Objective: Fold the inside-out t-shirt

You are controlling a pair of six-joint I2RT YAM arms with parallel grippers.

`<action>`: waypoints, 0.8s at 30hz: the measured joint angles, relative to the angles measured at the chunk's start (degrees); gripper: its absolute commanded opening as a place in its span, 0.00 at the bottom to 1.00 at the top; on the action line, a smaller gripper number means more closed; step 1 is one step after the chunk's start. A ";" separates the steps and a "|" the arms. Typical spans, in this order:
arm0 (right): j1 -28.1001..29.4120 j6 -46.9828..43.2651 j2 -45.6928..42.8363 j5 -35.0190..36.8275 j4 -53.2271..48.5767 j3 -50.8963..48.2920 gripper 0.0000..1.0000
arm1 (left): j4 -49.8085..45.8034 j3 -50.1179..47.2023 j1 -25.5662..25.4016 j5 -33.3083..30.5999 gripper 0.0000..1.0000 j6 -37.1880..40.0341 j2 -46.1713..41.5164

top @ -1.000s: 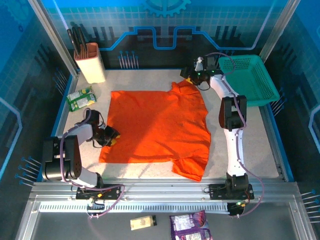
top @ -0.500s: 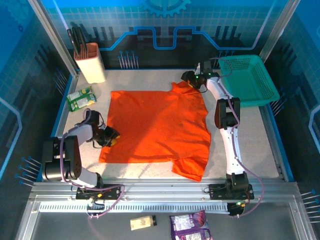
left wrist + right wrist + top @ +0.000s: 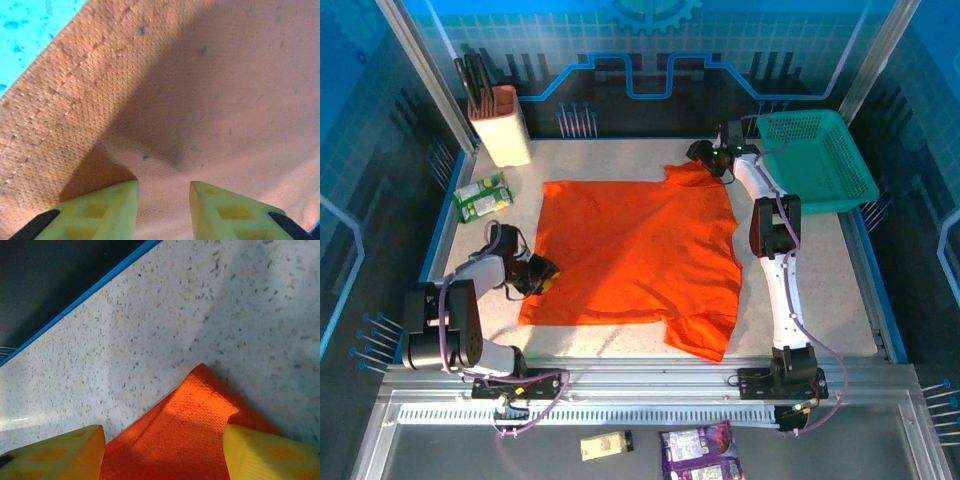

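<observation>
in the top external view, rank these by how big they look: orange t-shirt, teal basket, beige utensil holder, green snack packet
Largest to smallest:
1. orange t-shirt
2. teal basket
3. beige utensil holder
4. green snack packet
The upright holder's top sits nearer the camera, so places 3 and 4 are less certain.

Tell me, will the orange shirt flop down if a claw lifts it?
Probably floppy: the t-shirt lies thin and flat on the table, its sleeve creased, so it would likely droop. Its textured knit looks grippy, probably not slippery.
</observation>
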 measured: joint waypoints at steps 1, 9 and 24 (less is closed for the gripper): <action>0.00 0.00 -1.29 -0.26 0.59 -1.95 0.65 | -0.48 0.00 0.00 -0.02 0.35 0.00 -0.33; 0.61 3.17 -11.43 -5.97 9.20 -13.86 0.65 | -3.10 0.07 0.00 0.02 0.35 0.24 -1.07; 6.86 13.51 -9.27 -11.34 22.82 -17.31 0.64 | -5.20 1.03 0.00 0.70 0.35 1.73 -3.48</action>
